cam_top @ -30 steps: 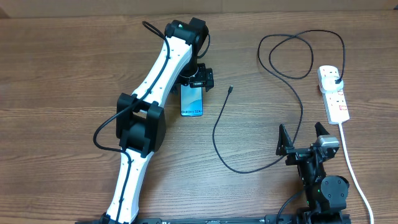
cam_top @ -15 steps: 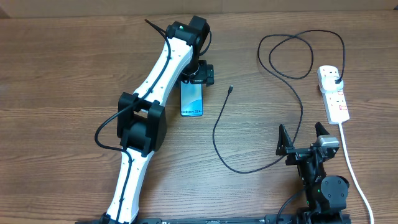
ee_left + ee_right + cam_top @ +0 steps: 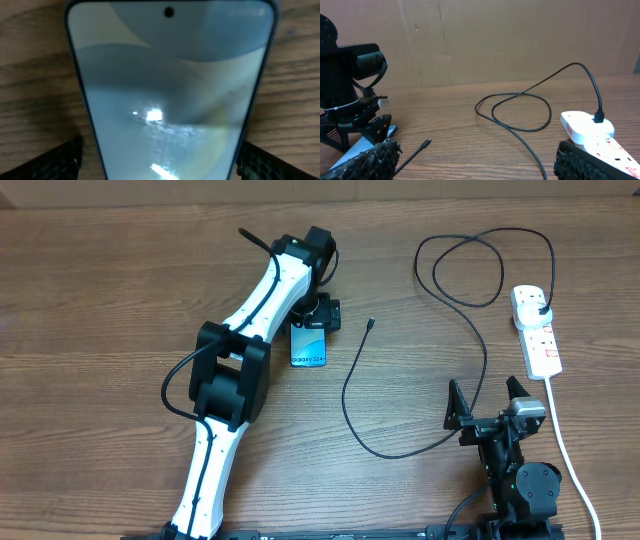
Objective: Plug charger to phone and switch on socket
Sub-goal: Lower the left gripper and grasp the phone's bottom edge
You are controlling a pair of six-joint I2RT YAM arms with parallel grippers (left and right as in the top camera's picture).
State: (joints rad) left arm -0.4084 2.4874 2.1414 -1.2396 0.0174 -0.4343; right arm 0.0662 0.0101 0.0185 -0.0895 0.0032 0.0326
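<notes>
The left fingers (image 3: 56,161) are spread, one on each side of the phone (image 3: 310,345), which lies flat on the desk (image 3: 110,290) with its lit screen up. In the left wrist view a thin strip of wood shows between one finger and the phone's edge. The other finger sits right at the opposite edge, and whether it touches cannot be told. The fingers straddle the phone about its middle, and the "Galaxy S24" text (image 3: 310,361) is at the far end from the camera hole.

The charger (image 3: 486,360) lies loose on the desk. Its small plug tip (image 3: 371,324) rests near the left fingers, off to their side and apart from the phone. From the tip the cable bends round close by the right fingers (image 3: 370,162), then runs away from them into loops. It ends at the black plug (image 3: 541,308) seated in the socket (image 3: 537,330).

The right fingers are parted and hold nothing. In the right wrist view the socket lies ahead of them, toward the right-hand finger, and the plug tip lies ahead toward the left-hand one. The socket's white cord (image 3: 565,440) trails back past the right fingers on their outer side.
</notes>
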